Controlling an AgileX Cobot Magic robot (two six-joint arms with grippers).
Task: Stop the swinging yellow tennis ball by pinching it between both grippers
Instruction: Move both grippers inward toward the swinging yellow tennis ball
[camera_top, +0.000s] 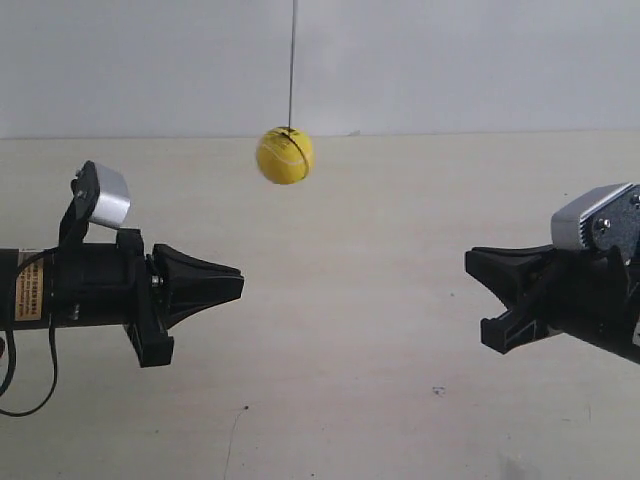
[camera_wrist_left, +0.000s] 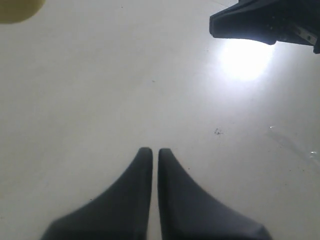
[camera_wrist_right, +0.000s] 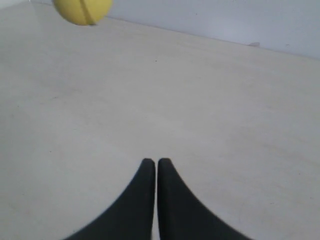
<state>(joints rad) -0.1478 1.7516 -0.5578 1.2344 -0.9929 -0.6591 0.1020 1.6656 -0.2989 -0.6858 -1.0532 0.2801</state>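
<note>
The yellow tennis ball (camera_top: 285, 155) hangs on a thin dark string (camera_top: 292, 60) above the pale table, higher than both grippers and between them. It is blurred at the corner of the left wrist view (camera_wrist_left: 17, 10) and shows at the edge of the right wrist view (camera_wrist_right: 82, 10). My left gripper (camera_wrist_left: 155, 150) is shut on nothing; it is the arm at the exterior view's left (camera_top: 240, 283), below and beside the ball. My right gripper (camera_wrist_right: 152, 161) is also shut and empty, at the exterior view's right (camera_top: 472, 264), farther from the ball. The left wrist view catches the right gripper's tip (camera_wrist_left: 212, 25).
The pale table (camera_top: 340, 400) runs back to a white wall (camera_top: 450, 60). A bright glare patch (camera_wrist_left: 245, 60) lies on the table under the right gripper. A loose black cable (camera_top: 30, 400) droops below the arm at the exterior view's left.
</note>
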